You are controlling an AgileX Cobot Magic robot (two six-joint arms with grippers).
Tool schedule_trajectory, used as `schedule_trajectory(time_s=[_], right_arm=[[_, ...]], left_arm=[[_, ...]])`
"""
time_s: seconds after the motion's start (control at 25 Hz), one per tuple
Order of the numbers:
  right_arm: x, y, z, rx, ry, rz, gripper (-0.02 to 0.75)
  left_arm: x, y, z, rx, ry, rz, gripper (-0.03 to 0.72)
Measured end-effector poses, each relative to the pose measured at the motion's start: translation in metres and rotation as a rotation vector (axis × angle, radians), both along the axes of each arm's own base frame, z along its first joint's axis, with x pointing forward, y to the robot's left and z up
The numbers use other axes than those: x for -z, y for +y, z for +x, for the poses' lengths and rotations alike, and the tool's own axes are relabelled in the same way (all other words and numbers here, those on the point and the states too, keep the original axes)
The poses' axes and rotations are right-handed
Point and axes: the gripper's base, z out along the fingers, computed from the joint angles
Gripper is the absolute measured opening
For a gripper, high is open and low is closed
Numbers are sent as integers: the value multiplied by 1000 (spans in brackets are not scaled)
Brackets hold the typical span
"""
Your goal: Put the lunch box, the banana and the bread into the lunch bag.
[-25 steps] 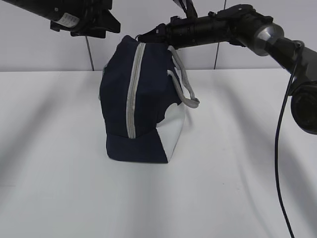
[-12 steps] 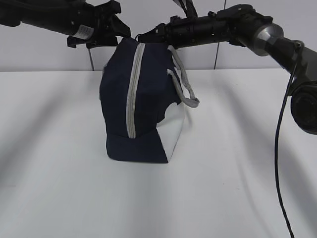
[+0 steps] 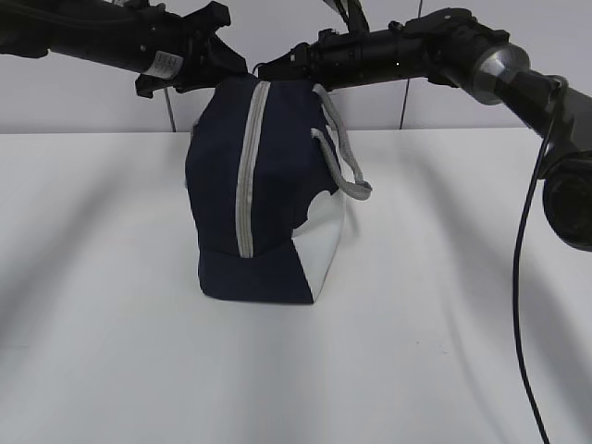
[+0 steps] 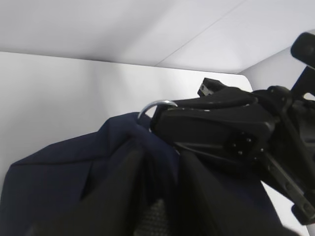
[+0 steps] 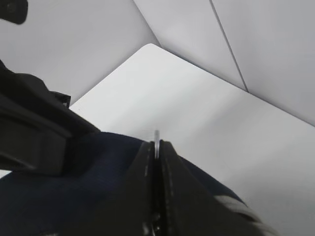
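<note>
Right claw [image 5: 156, 162] on ring pull [image 4: 156, 105]

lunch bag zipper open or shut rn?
Shut. The grey zipper runs unbroken down the upright lunch bag, no gap showing; right gripper pinches the ring pull.

left gripper [image 3: 222, 57] lowered from above onto lunch bag [image 3: 264, 194] top, fingers narrowing

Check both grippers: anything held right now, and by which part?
Right gripper is shut on the metal ring pull at the top of the lunch bag. Left gripper straddles the bag's top fabric; whether it grips cannot be told.
</note>
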Motion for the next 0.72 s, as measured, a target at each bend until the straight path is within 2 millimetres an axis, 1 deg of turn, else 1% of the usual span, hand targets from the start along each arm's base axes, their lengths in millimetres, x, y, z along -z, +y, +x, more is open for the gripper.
schedule_trajectory(time_s=[0.08,0.24,0.36,0.4,0.56,0.72], right_arm=[[0,0,0,-1,-2,-1,-16],[0,0,0,1,-2,-1,-16],[-2,0,0,3,-9,0,-16],[-3,0,0,3,-13,1,-16],[-12,0,1,13,-31,13,-16],[-23,-10,5,73,-32,43,-16]], left_arm=[[0,-3,-1,8,2,-2,163],[2,-8,-2,19,8,-2,125],[4,-8,-2,26,13,-3,34],[4,-8,-2,28,15,-3,20],[4,-8,-4,49,28,-8,14],[2,-7,-6,75,26,-4,14]])
